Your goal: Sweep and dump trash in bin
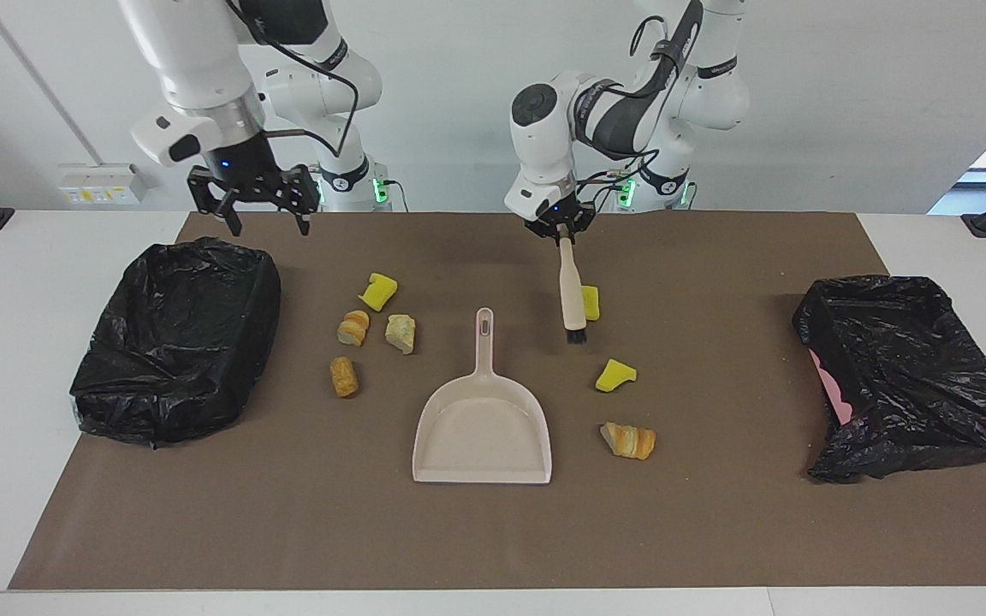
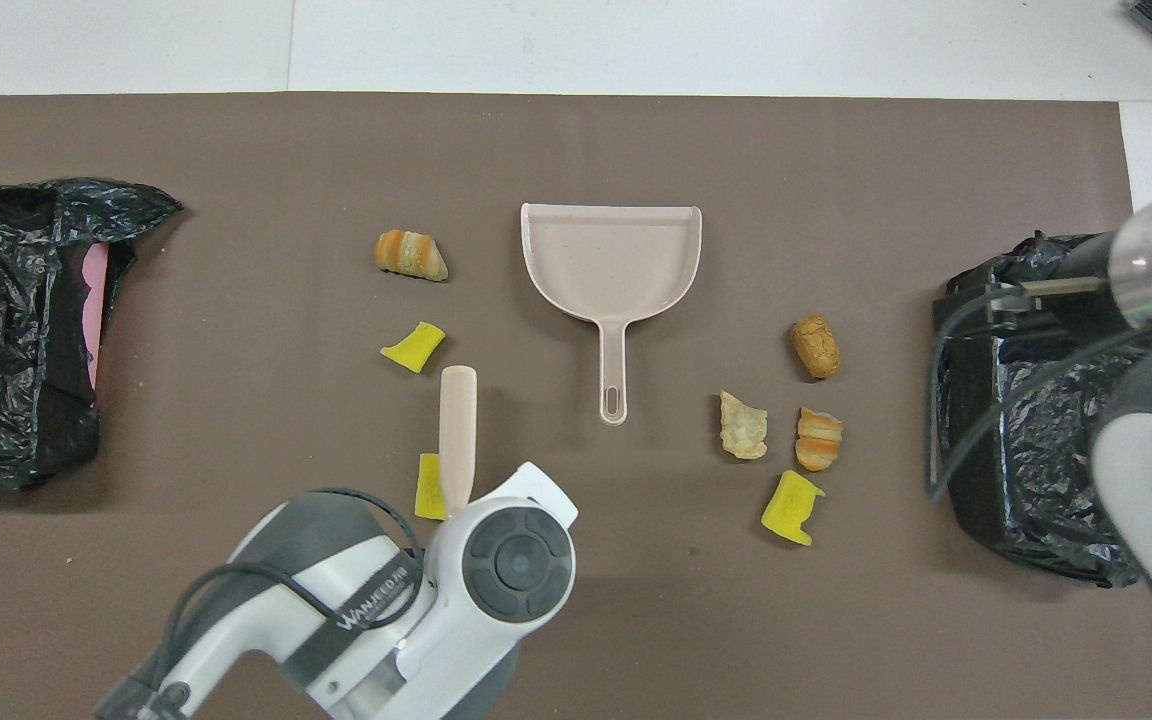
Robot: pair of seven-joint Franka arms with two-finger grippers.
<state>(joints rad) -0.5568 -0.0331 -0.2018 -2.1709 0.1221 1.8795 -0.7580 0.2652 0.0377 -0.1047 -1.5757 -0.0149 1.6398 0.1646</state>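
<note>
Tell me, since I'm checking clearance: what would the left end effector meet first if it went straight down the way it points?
The left end effector holds a brush; its bristles would probably meet the brown mat first, beside a yellow foam wedge.

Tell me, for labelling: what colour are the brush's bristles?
Black, on the brush; facing view shows it best.

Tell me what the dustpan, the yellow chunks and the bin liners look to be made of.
Dustpan: likely rigid plastic, matte beige, moulded in one piece with a hang hole in the handle.
Yellow chunks: probably foam, bright and dull-surfaced with rough cut edges.
Bin liners: thin black plastic film, glossy and heavily crinkled.
</note>
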